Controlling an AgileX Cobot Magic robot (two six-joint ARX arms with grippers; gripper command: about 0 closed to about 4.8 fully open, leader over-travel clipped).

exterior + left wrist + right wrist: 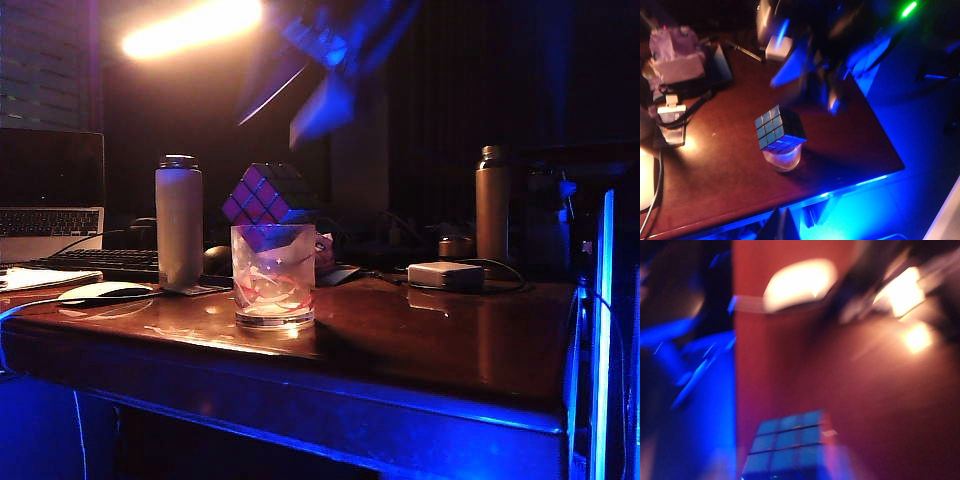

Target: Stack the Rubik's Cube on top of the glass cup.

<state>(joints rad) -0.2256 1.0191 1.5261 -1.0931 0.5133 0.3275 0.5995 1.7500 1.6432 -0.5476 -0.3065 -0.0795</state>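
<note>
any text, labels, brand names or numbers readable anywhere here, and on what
None can be read.
Rubik's Cube, tilted in the mouth of the glass cup: plain stickers, no print.
Glass cup: swirl markings only.
White bottle: no label visible.
Laptop keyboard: keys too small and dark.
White box: too dim to tell.
Right gripper, above the cube, and the right wrist view: blurred.

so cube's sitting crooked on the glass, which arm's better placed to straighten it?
Right, probably. The right gripper hangs just above the Rubik's Cube, which sits tilted in the glass cup. The left gripper isn't in view.
</note>
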